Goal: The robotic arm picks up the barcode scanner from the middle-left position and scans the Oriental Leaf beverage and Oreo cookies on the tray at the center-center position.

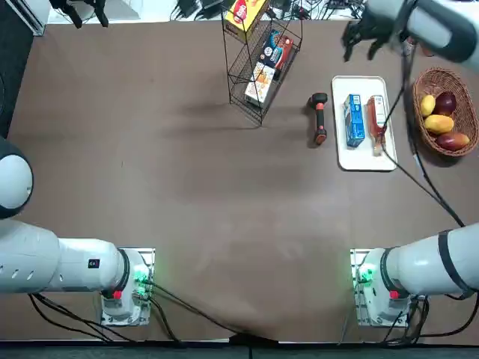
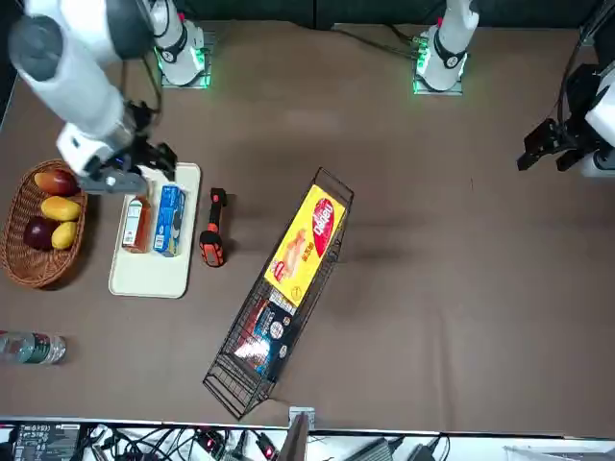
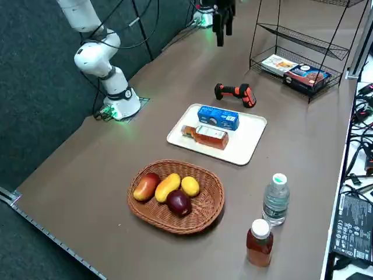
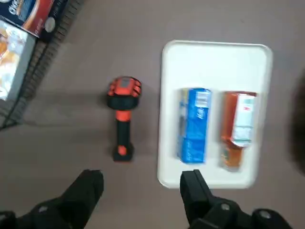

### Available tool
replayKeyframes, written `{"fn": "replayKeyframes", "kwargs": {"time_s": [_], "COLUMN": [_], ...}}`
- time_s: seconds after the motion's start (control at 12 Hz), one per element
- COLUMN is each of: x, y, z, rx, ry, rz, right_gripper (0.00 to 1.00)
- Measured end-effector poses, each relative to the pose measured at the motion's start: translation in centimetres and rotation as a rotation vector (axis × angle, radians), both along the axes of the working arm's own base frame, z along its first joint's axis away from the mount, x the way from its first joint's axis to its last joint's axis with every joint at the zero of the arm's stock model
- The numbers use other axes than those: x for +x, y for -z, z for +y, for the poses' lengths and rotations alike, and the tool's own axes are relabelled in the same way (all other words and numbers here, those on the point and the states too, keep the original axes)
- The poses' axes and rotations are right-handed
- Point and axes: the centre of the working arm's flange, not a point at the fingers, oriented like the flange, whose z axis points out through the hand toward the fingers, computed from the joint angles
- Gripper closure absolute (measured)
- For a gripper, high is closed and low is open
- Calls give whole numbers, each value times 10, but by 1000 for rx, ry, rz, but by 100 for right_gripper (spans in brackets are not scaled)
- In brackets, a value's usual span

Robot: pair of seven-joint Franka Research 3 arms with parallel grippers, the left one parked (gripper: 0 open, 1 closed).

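One black right gripper (image 4: 142, 183) hangs above the table (image 1: 202, 194), its two fingers spread wide. One barcode scanner (image 4: 123, 118) lies just beside the white tray (image 4: 214, 179). The tray holds two things: one blue Oreo pack (image 4: 194, 125) and one tea bottle (image 4: 238, 125). One basket (image 3: 176, 227) holds four fruits (image 3: 167, 188).

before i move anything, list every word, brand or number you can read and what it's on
"CHOC", apparently, cut off: dark blue snack box in the rack.
Too small or blurred: yellow box, Oreo pack, Oriental Leaf bottle, clear bottle.
None readable: right gripper, open above the table.
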Motion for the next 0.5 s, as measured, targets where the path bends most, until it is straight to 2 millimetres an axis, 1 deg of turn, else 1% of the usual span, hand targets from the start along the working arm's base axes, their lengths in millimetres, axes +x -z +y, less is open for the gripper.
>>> {"fn": "replayKeyframes", "kwargs": {"time_s": [0.17, 0.33, 0.5], "x": [-4, -11, -17], "y": [38, 73, 100], "z": [27, 39, 48], "rx": [15, 20, 18], "ry": [29, 40, 90], "rz": [-44, -51, -42], "right_gripper": [0, 0, 0]}}
